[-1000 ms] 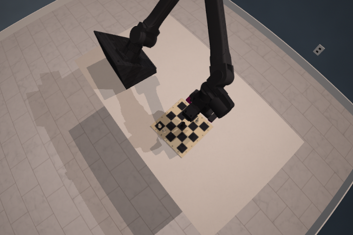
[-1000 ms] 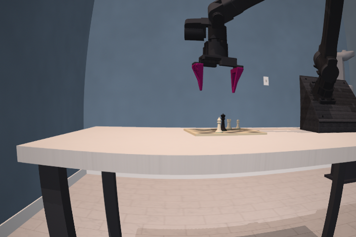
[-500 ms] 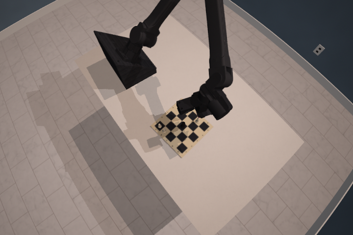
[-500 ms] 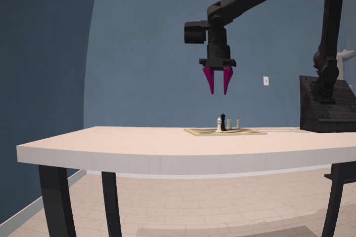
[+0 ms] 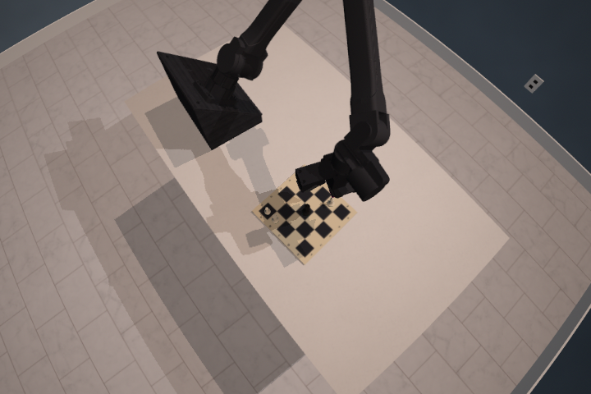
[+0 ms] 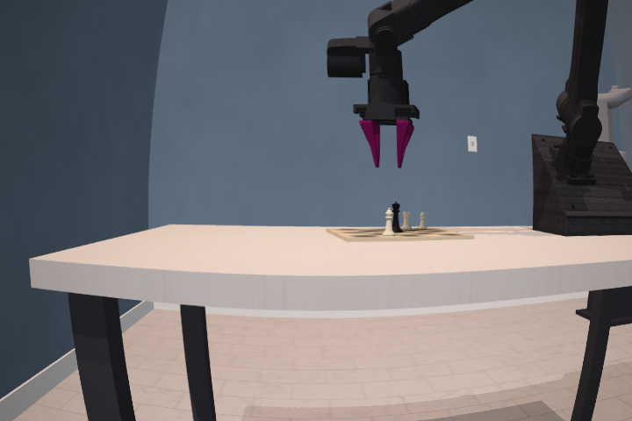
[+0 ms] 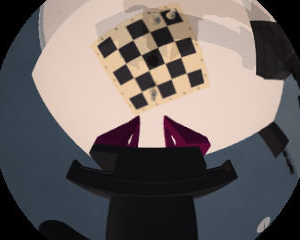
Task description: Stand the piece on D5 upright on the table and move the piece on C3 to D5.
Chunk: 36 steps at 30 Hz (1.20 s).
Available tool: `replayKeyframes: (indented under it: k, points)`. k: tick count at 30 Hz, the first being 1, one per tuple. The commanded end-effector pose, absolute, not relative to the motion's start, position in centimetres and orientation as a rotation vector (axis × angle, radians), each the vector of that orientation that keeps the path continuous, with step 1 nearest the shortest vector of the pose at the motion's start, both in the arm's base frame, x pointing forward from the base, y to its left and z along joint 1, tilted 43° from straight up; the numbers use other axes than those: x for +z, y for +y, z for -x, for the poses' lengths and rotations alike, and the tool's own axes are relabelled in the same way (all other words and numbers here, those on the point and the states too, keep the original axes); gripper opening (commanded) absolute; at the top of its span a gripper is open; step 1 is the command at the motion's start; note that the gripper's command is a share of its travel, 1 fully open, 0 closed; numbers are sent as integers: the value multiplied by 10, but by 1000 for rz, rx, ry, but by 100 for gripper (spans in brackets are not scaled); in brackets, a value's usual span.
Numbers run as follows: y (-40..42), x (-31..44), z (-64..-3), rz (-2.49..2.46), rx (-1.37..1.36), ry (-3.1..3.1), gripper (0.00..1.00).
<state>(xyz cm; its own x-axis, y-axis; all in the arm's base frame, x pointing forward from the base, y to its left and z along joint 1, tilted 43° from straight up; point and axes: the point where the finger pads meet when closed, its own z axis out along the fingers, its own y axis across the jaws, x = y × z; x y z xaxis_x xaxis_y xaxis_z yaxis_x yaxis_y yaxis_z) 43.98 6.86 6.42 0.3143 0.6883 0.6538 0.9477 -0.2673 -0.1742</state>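
My gripper (image 6: pixel 388 165) (image 7: pixel 151 119) points down, partly open and empty, high above the board (image 5: pixel 304 261) (image 6: pixel 410 239) (image 7: pixel 98 48). A tall black king (image 5: pixel 306 208) (image 6: pixel 396 216) (image 7: pixel 153 60) stands upright on the centre square, C3. A white queen-like piece (image 5: pixel 329 202) (image 6: pixel 388 223) (image 7: pixel 153 94) stands upright alone by one edge. A white rook (image 5: pixel 275 220) (image 6: pixel 406 220) (image 7: pixel 155 19) stands upright by the opposite edge, beside a white pawn (image 5: pixel 268 210) (image 6: pixel 422 220) (image 7: pixel 172 14) on a dark corner square. The edge letters are too small to read, so I cannot tell which piece is on D5.
The pale table (image 5: pixel 398 278) (image 6: pixel 217 253) extends around the board. The arm's dark wedge base (image 5: pixel 231 113) (image 6: pixel 595 203) stands on it, at the upper left in the top view. Arm shadows fall across the rook and pawn side.
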Motion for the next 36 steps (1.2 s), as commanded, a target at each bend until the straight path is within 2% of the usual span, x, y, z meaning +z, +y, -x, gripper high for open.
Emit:
replayKeyframes:
  k: [1,36]
  points:
    - [76,67,-443,2031,-621,-1451,36]
    - [86,50,-440,2034,-614,-1443,36]
